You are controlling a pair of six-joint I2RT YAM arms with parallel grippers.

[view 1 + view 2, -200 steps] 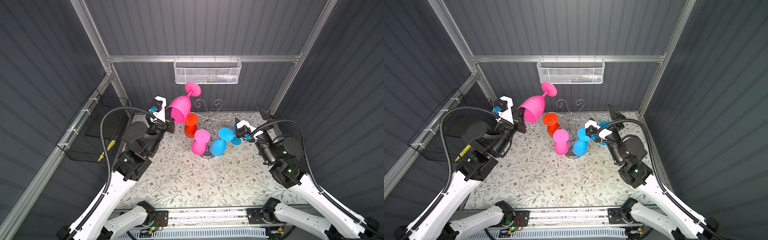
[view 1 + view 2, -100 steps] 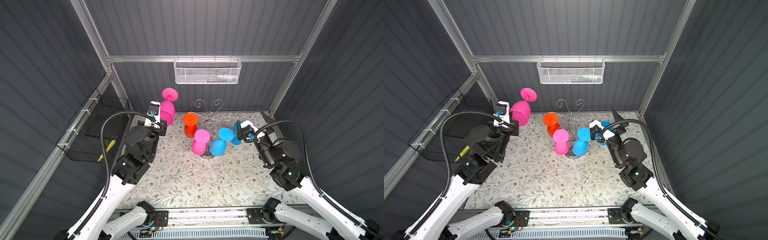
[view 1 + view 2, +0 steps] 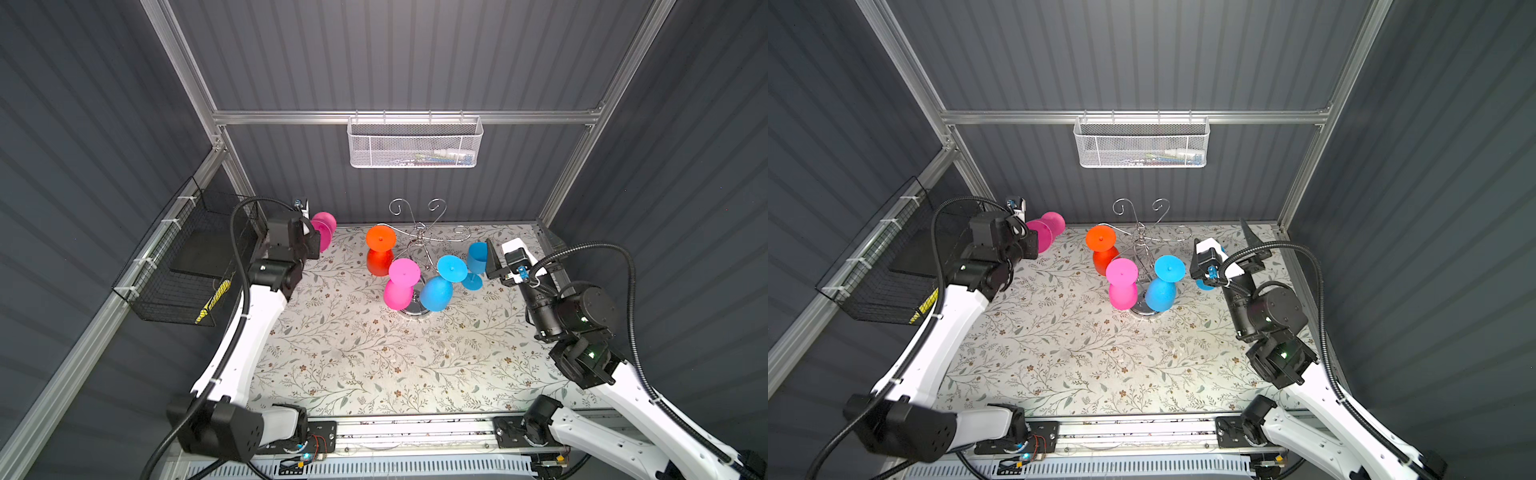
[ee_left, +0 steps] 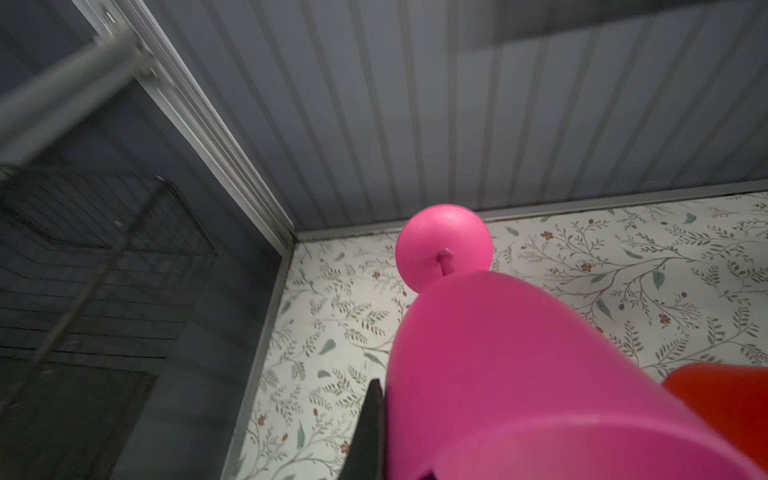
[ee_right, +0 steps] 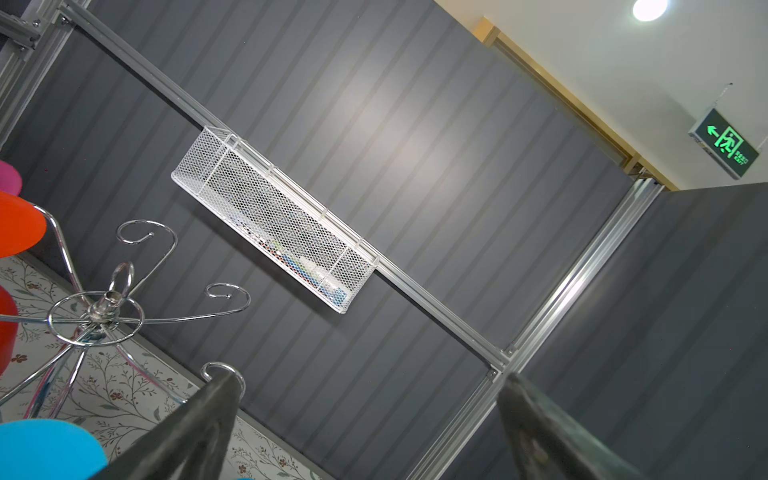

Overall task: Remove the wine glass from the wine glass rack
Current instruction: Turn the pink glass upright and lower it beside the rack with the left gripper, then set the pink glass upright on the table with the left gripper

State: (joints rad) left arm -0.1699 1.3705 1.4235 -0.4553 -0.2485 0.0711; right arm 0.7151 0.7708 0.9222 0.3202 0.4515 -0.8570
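While left hand [image 3: 312, 237] grips pink wine glass [image 3: 325, 226], its fingers [image 4: 371, 432] mostly hidden, right hand [image 5: 370, 386] wide

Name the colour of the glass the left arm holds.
The glass is pink; the left wrist view shows it best.

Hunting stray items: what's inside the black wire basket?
The black wire basket holds a flat dark slab and a yellow-and-black item, too small to identify; the left arm covers part of it.
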